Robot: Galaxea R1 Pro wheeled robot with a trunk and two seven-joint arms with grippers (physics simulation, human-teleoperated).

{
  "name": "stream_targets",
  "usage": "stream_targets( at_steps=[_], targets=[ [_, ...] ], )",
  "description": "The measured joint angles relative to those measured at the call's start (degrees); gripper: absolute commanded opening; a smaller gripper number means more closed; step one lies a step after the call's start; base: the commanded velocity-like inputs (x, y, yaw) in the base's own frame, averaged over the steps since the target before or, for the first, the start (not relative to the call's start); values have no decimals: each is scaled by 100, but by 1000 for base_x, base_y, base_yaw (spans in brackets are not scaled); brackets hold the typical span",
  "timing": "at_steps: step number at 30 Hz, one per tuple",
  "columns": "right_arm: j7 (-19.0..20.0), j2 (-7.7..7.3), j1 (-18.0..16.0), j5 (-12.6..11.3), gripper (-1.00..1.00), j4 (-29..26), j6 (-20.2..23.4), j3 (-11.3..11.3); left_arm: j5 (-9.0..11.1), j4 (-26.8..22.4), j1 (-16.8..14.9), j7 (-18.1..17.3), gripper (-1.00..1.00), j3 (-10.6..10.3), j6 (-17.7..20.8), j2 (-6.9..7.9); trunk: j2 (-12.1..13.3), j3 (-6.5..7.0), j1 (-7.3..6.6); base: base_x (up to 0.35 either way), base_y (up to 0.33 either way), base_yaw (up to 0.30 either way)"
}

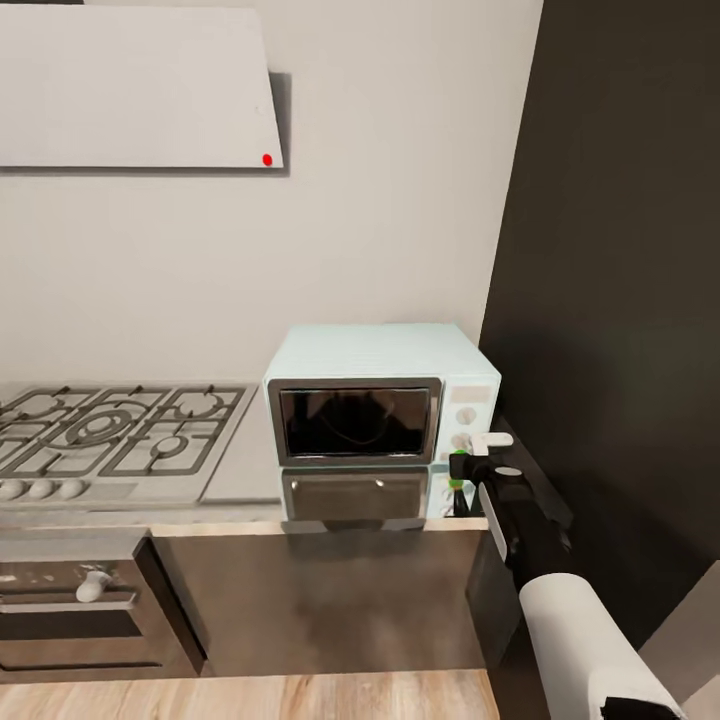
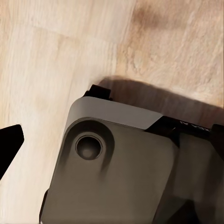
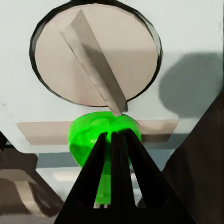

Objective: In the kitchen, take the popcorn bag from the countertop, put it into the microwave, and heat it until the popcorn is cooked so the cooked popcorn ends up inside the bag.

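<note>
We had the microwave [image 1: 380,420] sitting on the table [image 1: 250,470], just right of the gas hob [image 1: 110,435] and tight against the dark tall cabinet [image 1: 620,300]. Door was shut, dark glass facing us, long axis running side to side along the wall. Couldn't see through the glass, so we couldn't tell whether the popcorn bag was inside.

Right gripper [image 1: 462,470] was at the microwave's white control panel [image 1: 468,415], low on it. In the right wrist view the fingers [image 3: 114,182] were clenched together, nothing between them, tips right at the round green light [image 3: 103,140] just under a knob [image 3: 95,53]. Knob's bar pointer ran diagonally across the dial.

Left gripper's fingers: cannot tell. The left wrist view had the wood floor [image 2: 70,56] and part of the robot's grey base [image 2: 121,172].

Risks as we judged them:
- clenched fingers pushing on the light do nothing if it's just an indicator, and heating never starts
- tips sliding up onto the knob could skew the dial setting
- pushing hard on the panel could shove the microwave back along the table, as it's a small light box
- arm was squeezed between microwave and tall cabinet, so little room to correct sideways
</note>
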Motion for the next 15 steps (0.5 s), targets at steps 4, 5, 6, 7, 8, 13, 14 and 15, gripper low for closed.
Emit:
stream_targets(
  at_steps=[4, 5, 6, 7, 8, 13, 14, 15],
  targets=[
    [-2, 0, -6, 25, -100, -5, -1, -1, 1, 1, 0, 1, 100, -5, -2, 0, -1, 0, 1, -325, 0, 0],
    [-2, 0, -6, 27, -100, -5, -1, 0, 1, 1, 0, 1, 100, -6, -2, 0, -1, 0, 1, -335, 0, 0],
    [-2, 0, -6, 28, -100, -5, -1, 4, 1, 1, 0, 1, 100, -6, -2, 0, -1, 0, 1, -337, 0, 0],
    [-2, 0, -6, 29, -100, -8, 5, 3, 2, 1, 0, 3, 100, -7, -3, -2, -1, 0, 1, -336, 0, 0],
    [1, 0, -6, 29, -100, -43, 16, 6, 1, 0, 0, 1, 100, -6, -2, -4, -1, 0, 1, -336, 0, 0],
    [12, 2, -6, 29, -100, -151, 60, 7, 1, 0, 0, 1, 100, -7, -2, -2, -1, 0, 1, -337, 0, 0],
    [13, 1, -6, 32, -100, -178, 72, 7, 1, 1, 0, 1, 100, -7, -2, -1, -1, 0, 1, -337, 0, 0],
    [13, 0, -6, 36, -100, -195, 79, 7, 1, 1, 0, 1, 100, -7, -2, -5, -1, 0, 1, -337, 0, 0]
  ],
)
